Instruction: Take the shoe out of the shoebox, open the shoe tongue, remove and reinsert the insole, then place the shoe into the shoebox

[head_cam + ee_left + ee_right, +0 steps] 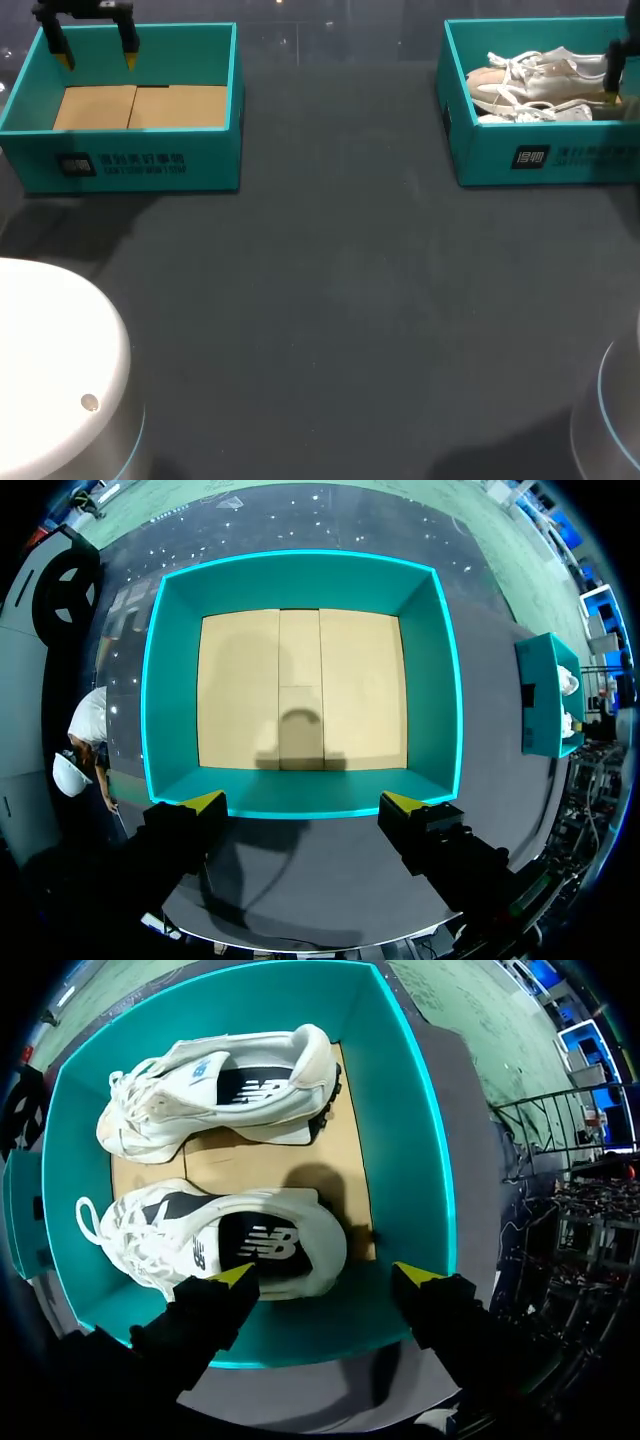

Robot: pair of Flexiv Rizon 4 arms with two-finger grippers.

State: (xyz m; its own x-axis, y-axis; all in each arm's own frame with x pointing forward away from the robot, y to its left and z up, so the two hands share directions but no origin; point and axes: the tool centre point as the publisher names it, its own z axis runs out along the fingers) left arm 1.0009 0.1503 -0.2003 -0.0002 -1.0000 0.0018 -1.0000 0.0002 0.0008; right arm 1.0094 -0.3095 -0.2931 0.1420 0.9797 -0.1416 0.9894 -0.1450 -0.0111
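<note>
Two white sneakers sit upright in the teal shoebox (545, 157) at the far right. In the right wrist view one shoe (225, 1085) lies along the far wall of this shoebox (400, 1110). The other shoe (235, 1245) has its heel just ahead of my right gripper (325, 1274), which hovers open over the box's near wall and holds nothing. In the head view only one right finger (613, 70) shows, beside the shoes (530, 85). My left gripper (97, 58) (302, 802) hangs open over a second teal box (150, 165) (440, 680), which shows only a cardboard floor.
The dark table (330, 300) stretches between the two boxes. A white rounded robot base (50, 360) fills the near left corner. Another base (615, 420) sits at the near right edge.
</note>
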